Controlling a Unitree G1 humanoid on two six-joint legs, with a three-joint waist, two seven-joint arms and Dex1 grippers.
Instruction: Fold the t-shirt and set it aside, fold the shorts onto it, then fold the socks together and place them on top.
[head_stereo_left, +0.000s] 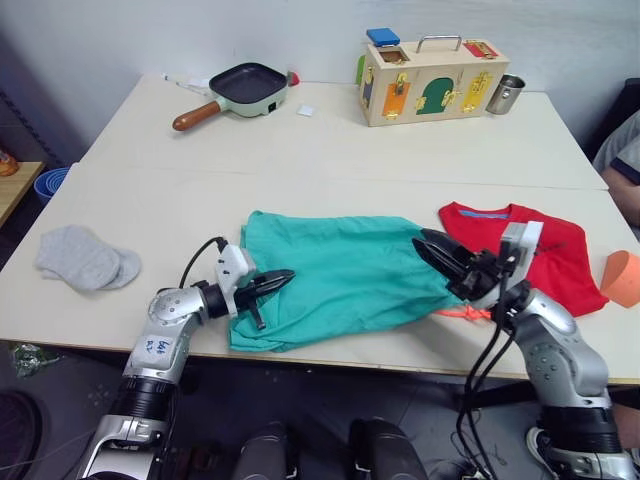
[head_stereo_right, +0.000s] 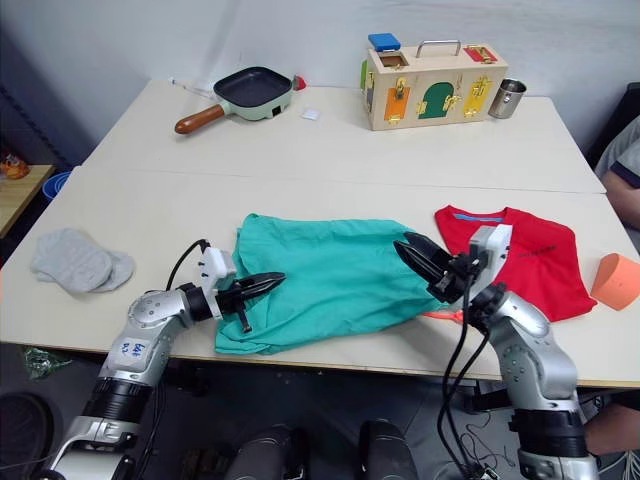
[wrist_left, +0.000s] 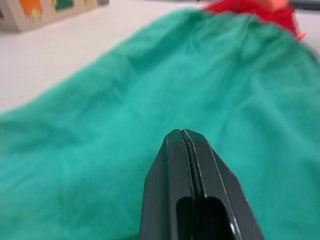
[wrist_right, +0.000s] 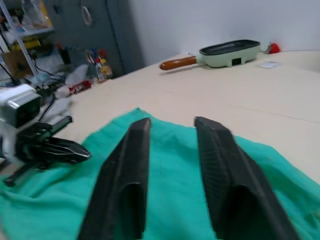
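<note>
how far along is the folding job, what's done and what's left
Looks done: the t-shirt lies folded at the robot's right. In hand: the shorts are spread flat beside it, just short of its edge, folded in half; the left tool, shut, and the right tool, open, hover over them, gripping nothing. Left: fold the shorts onto the t-shirt, then fold the socks, lying untouched at the far left.

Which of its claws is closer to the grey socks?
The left. The left gripper hangs over the shorts' near left corner, on the same side of the table as the socks. The right gripper is over the shorts' far end, beside the t-shirt.
</note>
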